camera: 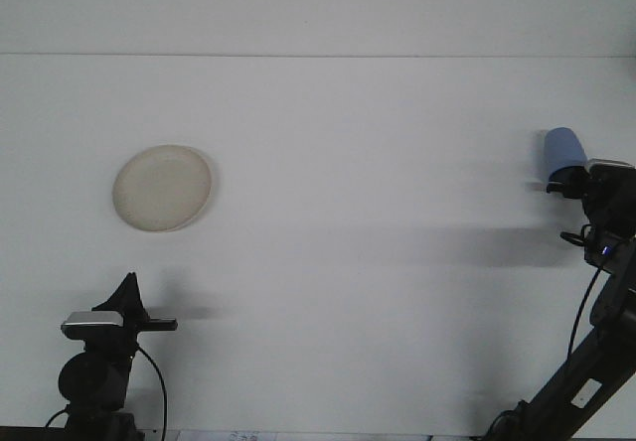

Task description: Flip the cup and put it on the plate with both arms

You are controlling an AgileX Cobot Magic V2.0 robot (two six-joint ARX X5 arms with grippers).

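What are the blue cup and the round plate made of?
The cup looks like plastic: plain, even blue with a smooth, matte surface and no pattern. The plate looks like pale cream ceramic or hard plastic, going by its smooth face, thin raised rim and dull sheen. It is too far off to tell which.

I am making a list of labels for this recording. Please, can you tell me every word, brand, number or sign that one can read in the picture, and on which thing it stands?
None can be read.
Blue cup: plain, no print visible.
Plate: plain.
Right arm: a small pale patch low on the link, too small to read.
Bottom edge of the picture: faint dark marks, too blurred to read.
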